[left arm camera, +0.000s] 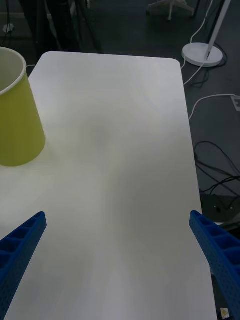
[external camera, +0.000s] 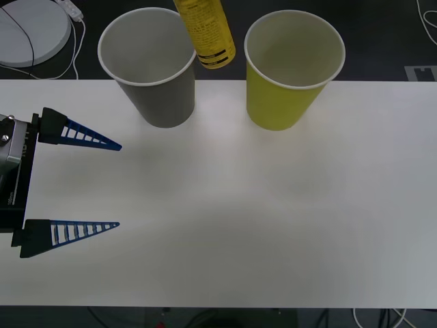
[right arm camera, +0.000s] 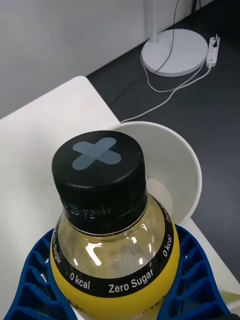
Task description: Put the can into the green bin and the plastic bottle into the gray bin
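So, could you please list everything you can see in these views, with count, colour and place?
gray bin: one, gray with white rim, upright at the table's far edge, on the robot's left.
green bin: one, yellow-green with white rim, upright at the far edge, on the robot's right.
plastic bottle: one, yellow with black cross-topped cap, held in the air between the two bins, nearer the gray one's rim.
table: one, white, before the robot.
round bases: two, pale gray, on the dark floor beyond the table, with white cables.
left gripper: blue fingers open, raised over the table's left side.
right gripper: blue fingers closed around the bottle.
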{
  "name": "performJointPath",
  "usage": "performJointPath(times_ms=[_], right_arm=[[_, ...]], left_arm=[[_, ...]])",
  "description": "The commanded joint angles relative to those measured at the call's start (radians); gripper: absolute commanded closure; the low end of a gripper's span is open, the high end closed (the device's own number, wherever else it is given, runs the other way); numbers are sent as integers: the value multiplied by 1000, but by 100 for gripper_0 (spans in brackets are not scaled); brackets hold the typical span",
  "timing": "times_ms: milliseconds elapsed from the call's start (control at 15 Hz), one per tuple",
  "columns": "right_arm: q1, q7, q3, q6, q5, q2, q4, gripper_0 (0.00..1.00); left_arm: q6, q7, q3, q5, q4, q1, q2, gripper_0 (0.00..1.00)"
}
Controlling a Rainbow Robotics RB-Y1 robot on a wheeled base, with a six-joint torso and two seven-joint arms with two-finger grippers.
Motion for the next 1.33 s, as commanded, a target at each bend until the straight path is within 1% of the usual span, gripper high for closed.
performJointPath(times_ms=[67,200,267,400,533,667,867,1333], right_arm=[[-104,-2,50,-71,-4,96,163,100],[-157,-2,58,-120,17,179,287,100],[-189,-2,84,-134,22,216,348,100],[-252,-3,156,-136,8,276,451,100],[-285,-3,172,-143,5,345,554,100],[-317,-2,201,-148,0,398,632,100],[-338,-3,215,-149,9,451,695,100],[-381,-15,224,-148,25,533,785,100]], left_arm=[[0,0,0,0,0,0,0,0],[0,0,0,0,0,0,0,0],[0,0,0,0,0,0,0,0],[0,0,0,0,0,0,0,0],[0,0,0,0,0,0,0,0],[0,0,0,0,0,0,0,0],[0,0,0,0,0,0,0,0],[0,0,0,0,0,0,0,0]])
